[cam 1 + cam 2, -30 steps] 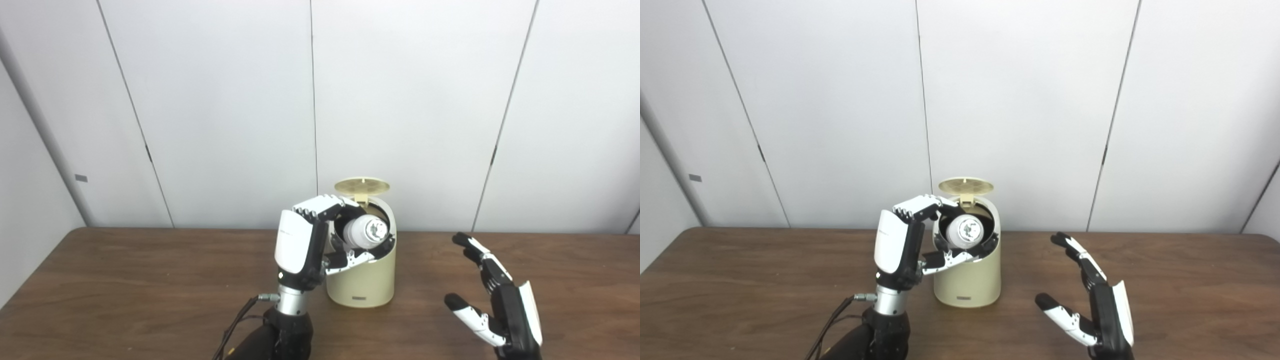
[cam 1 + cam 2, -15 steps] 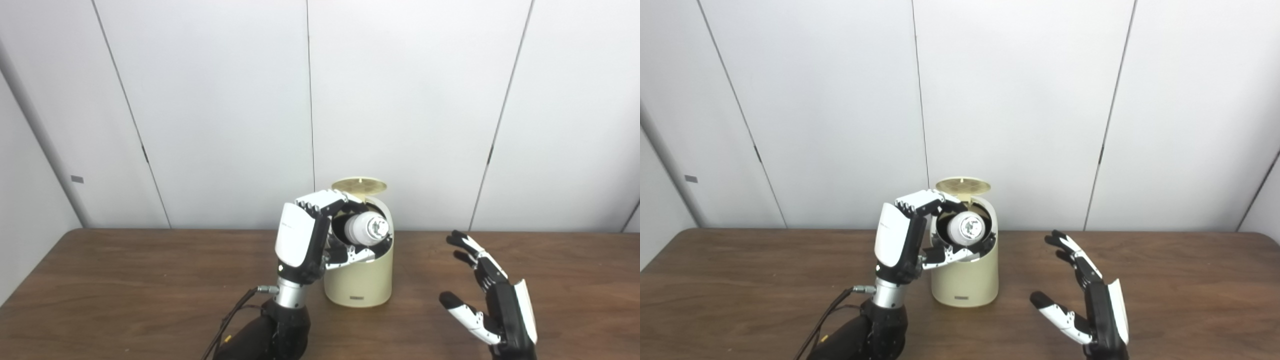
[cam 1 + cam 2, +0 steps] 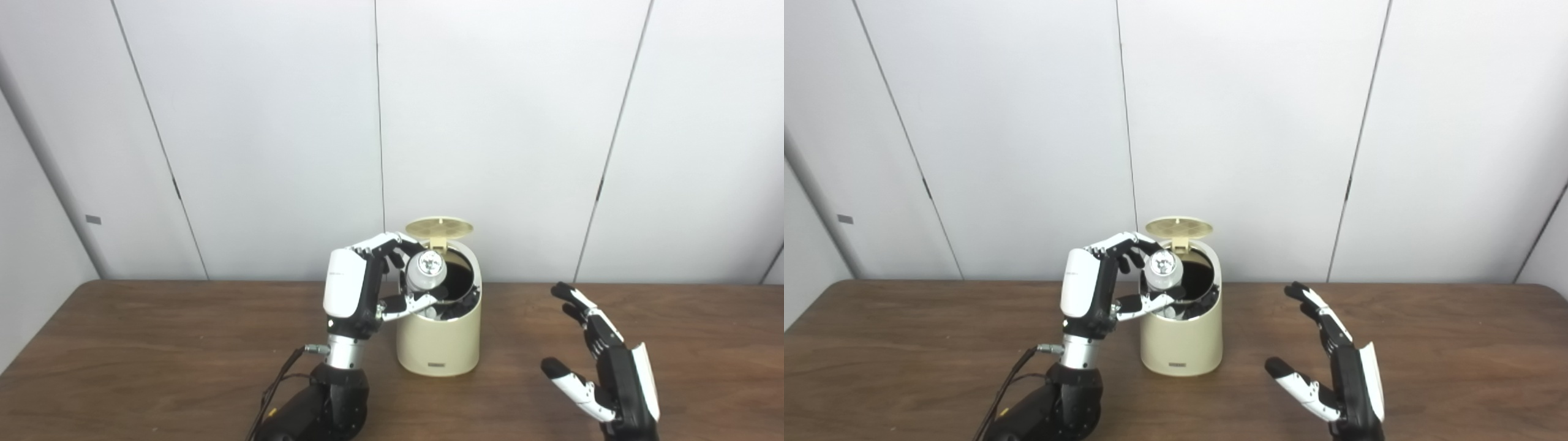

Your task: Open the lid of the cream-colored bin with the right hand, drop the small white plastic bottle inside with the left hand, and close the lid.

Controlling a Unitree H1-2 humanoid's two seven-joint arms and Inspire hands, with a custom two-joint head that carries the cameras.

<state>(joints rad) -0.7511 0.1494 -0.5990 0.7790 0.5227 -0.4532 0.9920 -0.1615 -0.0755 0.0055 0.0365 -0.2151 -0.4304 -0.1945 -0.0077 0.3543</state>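
Observation:
The cream-colored bin (image 3: 438,343) stands mid-table with its round lid (image 3: 439,226) flipped up at the back. My left hand (image 3: 358,288) is at the bin's left rim. Its fingers and thumb hold the small white plastic bottle (image 3: 427,270), which is tilted over the left part of the dark opening with one end facing me. The bottle also shows in the right eye view (image 3: 1163,267). My right hand (image 3: 603,373) is open and empty, palm toward the bin, above the table to the bin's right.
The brown wooden table (image 3: 153,343) ends at a white panelled wall just behind the bin. A black cable (image 3: 278,386) runs from my left wrist down to the front edge.
My left hand has drawn left. The bottle has moved with it from the middle of the opening to the left rim. The right hand has barely moved.

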